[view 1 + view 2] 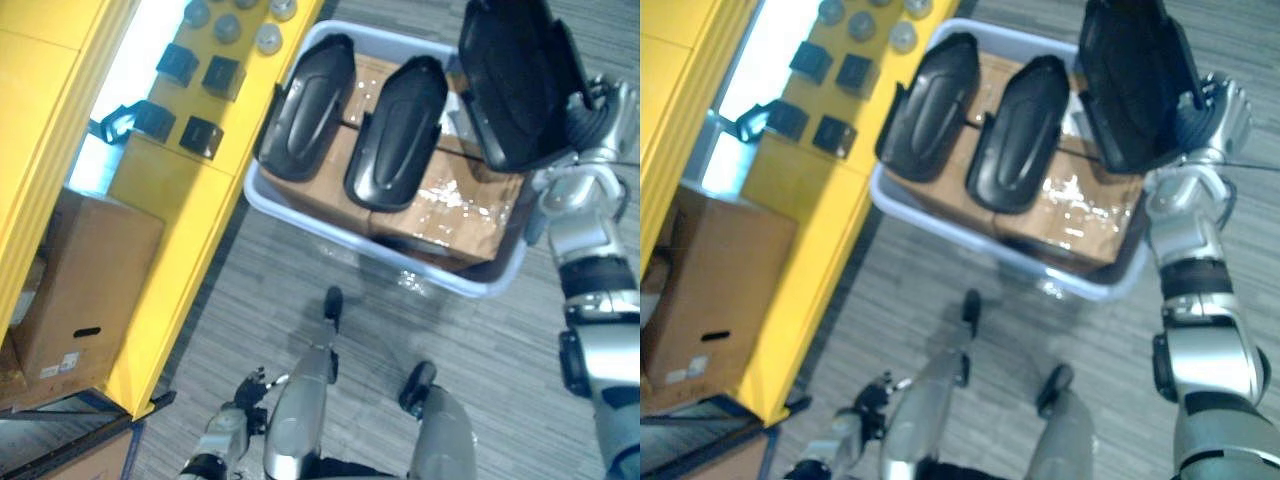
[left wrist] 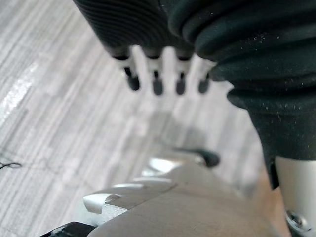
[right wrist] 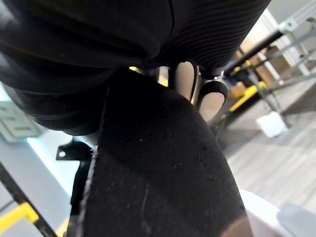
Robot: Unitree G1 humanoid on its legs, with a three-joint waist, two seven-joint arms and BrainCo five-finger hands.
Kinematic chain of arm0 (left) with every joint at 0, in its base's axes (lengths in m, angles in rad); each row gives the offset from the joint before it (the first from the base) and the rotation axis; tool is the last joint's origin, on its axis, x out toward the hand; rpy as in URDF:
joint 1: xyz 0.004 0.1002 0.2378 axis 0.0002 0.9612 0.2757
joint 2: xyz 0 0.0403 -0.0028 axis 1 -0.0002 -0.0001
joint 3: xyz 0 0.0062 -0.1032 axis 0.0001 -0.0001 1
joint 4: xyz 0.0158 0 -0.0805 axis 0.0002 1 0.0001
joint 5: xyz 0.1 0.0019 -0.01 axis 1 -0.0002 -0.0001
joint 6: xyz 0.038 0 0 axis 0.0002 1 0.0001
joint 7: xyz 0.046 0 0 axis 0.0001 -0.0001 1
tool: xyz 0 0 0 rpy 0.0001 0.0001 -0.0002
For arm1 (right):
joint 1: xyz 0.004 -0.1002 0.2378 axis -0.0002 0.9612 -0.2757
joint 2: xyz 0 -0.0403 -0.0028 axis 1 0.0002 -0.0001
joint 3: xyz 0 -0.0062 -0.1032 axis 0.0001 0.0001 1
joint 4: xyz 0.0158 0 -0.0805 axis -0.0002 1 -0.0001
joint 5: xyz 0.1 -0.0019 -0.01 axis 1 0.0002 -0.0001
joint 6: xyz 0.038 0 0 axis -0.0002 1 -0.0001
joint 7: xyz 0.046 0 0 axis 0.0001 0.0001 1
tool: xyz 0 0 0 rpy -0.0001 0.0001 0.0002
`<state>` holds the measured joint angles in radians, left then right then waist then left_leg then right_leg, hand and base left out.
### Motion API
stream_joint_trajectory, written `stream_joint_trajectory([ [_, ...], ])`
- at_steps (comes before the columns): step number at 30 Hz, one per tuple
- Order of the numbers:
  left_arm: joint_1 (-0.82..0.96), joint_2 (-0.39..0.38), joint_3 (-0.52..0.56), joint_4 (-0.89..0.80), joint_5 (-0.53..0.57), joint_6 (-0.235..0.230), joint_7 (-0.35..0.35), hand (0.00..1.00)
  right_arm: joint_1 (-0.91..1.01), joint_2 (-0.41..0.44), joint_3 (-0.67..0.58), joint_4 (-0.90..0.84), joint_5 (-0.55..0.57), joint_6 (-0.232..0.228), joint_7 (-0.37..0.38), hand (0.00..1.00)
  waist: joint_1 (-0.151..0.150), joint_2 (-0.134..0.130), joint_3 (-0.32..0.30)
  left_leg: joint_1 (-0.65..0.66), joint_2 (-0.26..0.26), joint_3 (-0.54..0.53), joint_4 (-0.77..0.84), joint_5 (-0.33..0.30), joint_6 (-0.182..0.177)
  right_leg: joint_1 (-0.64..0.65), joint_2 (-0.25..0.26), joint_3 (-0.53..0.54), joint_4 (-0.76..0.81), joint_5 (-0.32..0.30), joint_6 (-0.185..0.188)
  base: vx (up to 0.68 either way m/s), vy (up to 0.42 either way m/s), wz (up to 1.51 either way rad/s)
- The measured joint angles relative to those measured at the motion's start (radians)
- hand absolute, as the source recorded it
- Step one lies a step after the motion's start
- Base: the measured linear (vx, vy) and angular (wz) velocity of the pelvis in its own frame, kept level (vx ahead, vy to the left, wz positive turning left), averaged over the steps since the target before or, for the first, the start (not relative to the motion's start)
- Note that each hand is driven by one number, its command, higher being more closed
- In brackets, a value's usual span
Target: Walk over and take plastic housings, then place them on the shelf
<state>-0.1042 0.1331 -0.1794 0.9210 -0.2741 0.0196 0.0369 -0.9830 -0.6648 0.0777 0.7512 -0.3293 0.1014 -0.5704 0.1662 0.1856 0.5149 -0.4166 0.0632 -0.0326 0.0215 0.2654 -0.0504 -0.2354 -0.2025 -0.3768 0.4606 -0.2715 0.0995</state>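
One housing (image 1: 515,80) pinched in right hand (image 1: 598,108) fingers; two more below in bin (image 1: 262,200); none on shelf (image 1: 200,200); left hand (image 2: 156,64) fingers straight, empty.

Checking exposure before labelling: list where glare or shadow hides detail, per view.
Left eye view: glare on the taped cardboard boxes, washed-out white strip in the yellow shelf; right wrist view: held housing nearly featureless dark; left wrist view: pale sheen on floor.

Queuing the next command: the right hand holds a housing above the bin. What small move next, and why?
Probably carry the housing left toward the yellow shelf: the right hand grips it clear above the bin, where two more housings lie.
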Motion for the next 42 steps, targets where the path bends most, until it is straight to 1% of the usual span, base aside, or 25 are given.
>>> stream_joint_trajectory([
  [2, 0.007, 0.002, 0.0, -0.004, 0.001, -0.019, 0.025, 0.0, -0.002, 0.0, 0.008, 0.0, 0.0, 0.0, -0.016, 1.0, -0.002, -0.001, 0.0, 0.004, -0.002, -0.011, -0.001, 0.0, 0.0, 0.013, 0.002, -0.008, -0.008, 0.001, 0.001, 0.02, -0.032, 0.13],
  [4, 0.014, -0.001, 0.001, -0.019, -0.004, -0.043, 0.067, 0.0, -0.002, 0.0, 0.021, -0.002, 0.0, -0.006, -0.031, 1.0, 0.005, -0.002, 0.001, 0.014, -0.001, -0.011, -0.01, 0.001, -0.001, 0.026, 0.006, -0.008, -0.019, 0.003, 0.001, 0.02, -0.04, 0.02],
  [5, 0.028, -0.004, 0.002, -0.044, -0.007, -0.061, 0.115, 0.0, -0.002, 0.003, 0.024, -0.01, 0.001, -0.012, -0.048, 1.0, 0.008, -0.003, 0.002, 0.024, -0.001, -0.01, -0.015, 0.001, -0.002, 0.031, 0.007, -0.009, -0.025, 0.004, 0.003, 0.02, -0.042, 0.0],
  [6, 0.031, -0.005, 0.004, -0.052, -0.018, -0.07, 0.133, 0.0, -0.001, 0.003, 0.023, -0.018, 0.001, -0.012, -0.057, 1.0, 0.009, -0.003, 0.002, 0.028, -0.002, -0.01, -0.017, 0.001, -0.002, 0.036, 0.006, -0.009, -0.026, 0.005, 0.003, 0.04, -0.049, 0.02],
  [8, 0.047, -0.02, 0.013, -0.112, -0.074, -0.103, 0.216, 0.0, 0.011, 0.003, 0.014, -0.07, 0.0, -0.012, -0.089, 1.0, 0.008, -0.004, 0.003, 0.039, -0.002, -0.01, -0.02, 0.001, -0.002, 0.053, 0.007, -0.012, -0.037, 0.007, 0.005, 0.04, -0.039, 0.03],
  [9, 0.054, -0.031, 0.022, -0.166, -0.095, -0.121, 0.262, 0.0, 0.034, 0.006, 0.0, -0.112, 0.0, -0.017, -0.112, 1.0, 0.008, -0.009, 0.006, 0.053, -0.003, -0.01, -0.029, 0.002, -0.002, 0.065, 0.006, -0.014, -0.039, 0.007, 0.006, 0.03, -0.035, 0.03],
  [10, 0.058, -0.033, 0.026, -0.2, -0.112, -0.127, 0.288, 0.0, 0.049, 0.011, -0.009, -0.133, 0.0, -0.019, -0.123, 1.0, 0.008, -0.013, 0.009, 0.064, -0.005, -0.01, -0.033, 0.002, -0.002, 0.074, 0.005, -0.014, -0.04, 0.007, 0.006, 0.03, -0.041, 0.05],
  [12, 0.069, -0.035, 0.085, -0.34, -0.159, -0.155, 0.38, 0.0, 0.124, 0.046, -0.06, -0.21, -0.001, -0.031, -0.168, 1.0, 0.005, -0.031, 0.015, 0.106, -0.006, -0.013, -0.057, 0.003, -0.005, 0.118, 0.004, -0.03, -0.06, 0.007, 0.007, 0.02, -0.046, 0.07],
  [13, 0.069, -0.035, 0.103, -0.373, -0.159, -0.158, 0.405, 0.0, 0.145, 0.056, -0.072, -0.23, -0.001, -0.033, -0.178, 1.0, 0.005, -0.035, 0.016, 0.114, -0.005, -0.014, -0.063, 0.004, -0.005, 0.125, 0.004, -0.033, -0.066, 0.007, 0.007, 0.02, -0.044, 0.05],
  [15, 0.086, -0.033, 0.18, -0.51, -0.156, -0.185, 0.495, 0.0, 0.227, 0.113, -0.107, -0.304, -0.013, -0.04, -0.228, 1.0, -0.007, -0.059, 0.015, 0.143, -0.008, -0.014, -0.088, 0.008, -0.007, 0.154, 0.005, -0.038, -0.081, 0.007, 0.008, 0.04, -0.048, 0.05],
  [18, 0.104, -0.032, 0.23, -0.605, -0.141, -0.193, 0.558, 0.0, 0.314, 0.176, -0.126, -0.354, -0.04, -0.05, -0.269, 1.0, -0.017, -0.086, 0.009, 0.173, -0.014, -0.012, -0.1, 0.01, -0.006, 0.192, 0.006, -0.041, -0.102, 0.012, 0.017, 0.06, -0.062, 0.04],
  [20, 0.125, -0.033, 0.25, -0.691, -0.112, -0.192, 0.597, 0.0, 0.42, 0.243, -0.139, -0.4, -0.05, -0.055, -0.303, 1.0, -0.021, -0.124, -0.023, 0.192, -0.023, -0.014, -0.101, 0.006, -0.003, 0.236, 0.005, -0.062, -0.142, 0.019, 0.027, 0.07, -0.056, 0.13],
  [23, 0.142, -0.057, 0.267, -0.772, -0.06, -0.186, 0.623, 0.0, 0.539, 0.318, -0.135, -0.478, -0.089, -0.058, -0.319, 1.0, -0.037, -0.161, -0.081, 0.208, -0.029, -0.015, -0.102, -0.006, 0.005, 0.288, 0.013, -0.089, -0.212, 0.05, 0.037, 0.07, -0.032, 0.15],
  [24, 0.147, -0.07, 0.277, -0.792, -0.052, -0.185, 0.628, 0.0, 0.56, 0.331, -0.135, -0.496, -0.096, -0.062, -0.322, 1.0, -0.038, -0.166, -0.093, 0.216, -0.03, -0.014, -0.102, -0.011, 0.003, 0.299, 0.014, -0.09, -0.224, 0.056, 0.039, 0.03, 0.004, 0.05],
  [25, 0.159, -0.087, 0.288, -0.828, -0.029, -0.181, 0.643, 0.0, 0.603, 0.357, -0.134, -0.528, -0.117, -0.077, -0.327, 1.0, -0.04, -0.176, -0.124, 0.226, -0.036, -0.011, -0.103, -0.019, 0.007, 0.316, 0.015, -0.09, -0.25, 0.065, 0.045, 0.03, 0.007, -0.06],
  [27, 0.177, -0.106, 0.288, -0.897, 0.009, -0.157, 0.661, 0.0, 0.67, 0.378, -0.133, -0.569, -0.15, -0.101, -0.328, 1.0, -0.046, -0.176, -0.177, 0.244, -0.047, -0.001, -0.104, -0.03, 0.016, 0.347, 0.012, -0.089, -0.289, 0.091, 0.051, 0.03, 0.016, -0.1],
  [29, 0.186, -0.108, 0.283, -0.95, 0.078, -0.152, 0.657, 0.0, 0.704, 0.389, -0.13, -0.586, -0.172, -0.121, -0.329, 1.0, -0.048, -0.176, -0.216, 0.254, -0.049, 0.016, -0.109, -0.036, 0.02, 0.362, 0.011, -0.087, -0.319, 0.109, 0.054, -0.01, 0.049, -0.19],
  [31, 0.185, -0.106, 0.272, -0.989, 0.114, -0.149, 0.64, 0.0, 0.713, 0.39, -0.114, -0.586, -0.183, -0.14, -0.338, 1.0, -0.066, -0.172, -0.238, 0.264, -0.051, 0.02, -0.11, -0.04, 0.018, 0.378, 0.012, -0.088, -0.337, 0.117, 0.054, -0.05, 0.04, -0.13],
  [34, 0.179, -0.102, 0.216, -1.0, 0.116, -0.146, 0.519, 0.0, 0.714, 0.391, -0.092, -0.588, -0.22, -0.172, -0.348, 1.0, -0.075, -0.157, -0.264, 0.278, -0.045, 0.044, -0.11, -0.042, 0.016, 0.384, 0.012, -0.077, -0.35, 0.127, 0.051, -0.08, 0.034, -0.19],
  [36, 0.176, -0.102, 0.131, -1.001, 0.086, -0.104, 0.376, 0.0, 0.714, 0.391, -0.087, -0.59, -0.24, -0.194, -0.348, 1.0, -0.087, -0.148, -0.291, 0.281, -0.043, 0.05, -0.11, -0.04, 0.017, 0.382, 0.012, -0.071, -0.358, 0.135, 0.05, -0.07, 0.029, -0.08],
  [37, 0.175, -0.103, 0.111, -1.001, 0.072, -0.091, 0.346, 0.0, 0.712, 0.391, -0.082, -0.593, -0.243, -0.199, -0.348, 1.0, -0.087, -0.148, -0.295, 0.284, -0.041, 0.058, -0.11, -0.039, 0.016, 0.382, 0.012, -0.063, -0.359, 0.138, 0.05, -0.05, 0.032, -0.28],
  [39, 0.161, -0.101, 0.049, -0.988, -0.01, -0.004, 0.231, 0.0, 0.702, 0.391, -0.051, -0.617, -0.264, -0.222, -0.345, 1.0, -0.098, -0.144, -0.311, 0.299, -0.037, 0.092, -0.11, -0.039, 0.019, 0.382, 0.012, -0.03, -0.372, 0.153, 0.05, -0.03, 0.03, -0.4],
  [40, 0.151, -0.101, 0.039, -0.979, -0.035, 0.015, 0.209, 0.0, 0.7, 0.391, -0.048, -0.629, -0.272, -0.23, -0.345, 1.0, -0.101, -0.143, -0.312, 0.302, -0.037, 0.097, -0.11, -0.039, 0.02, 0.382, 0.012, -0.025, -0.375, 0.157, 0.05, -0.03, 0.025, -0.29],
  [41, 0.128, -0.101, 0.024, -0.958, -0.082, 0.055, 0.175, 0.0, 0.692, 0.391, -0.045, -0.642, -0.284, -0.251, -0.345, 1.0, -0.114, -0.141, -0.313, 0.308, -0.035, 0.103, -0.111, -0.037, 0.022, 0.385, 0.012, -0.015, -0.38, 0.162, 0.051, -0.03, 0.015, -0.19],
  [42, 0.115, -0.1, 0.016, -0.943, -0.095, 0.071, 0.164, 0.0, 0.688, 0.391, -0.043, -0.65, -0.287, -0.259, -0.345, 1.0, -0.12, -0.141, -0.314, 0.312, -0.033, 0.109, -0.111, -0.037, 0.022, 0.386, 0.012, -0.01, -0.38, 0.164, 0.051, -0.05, 0.017, -0.23],
])
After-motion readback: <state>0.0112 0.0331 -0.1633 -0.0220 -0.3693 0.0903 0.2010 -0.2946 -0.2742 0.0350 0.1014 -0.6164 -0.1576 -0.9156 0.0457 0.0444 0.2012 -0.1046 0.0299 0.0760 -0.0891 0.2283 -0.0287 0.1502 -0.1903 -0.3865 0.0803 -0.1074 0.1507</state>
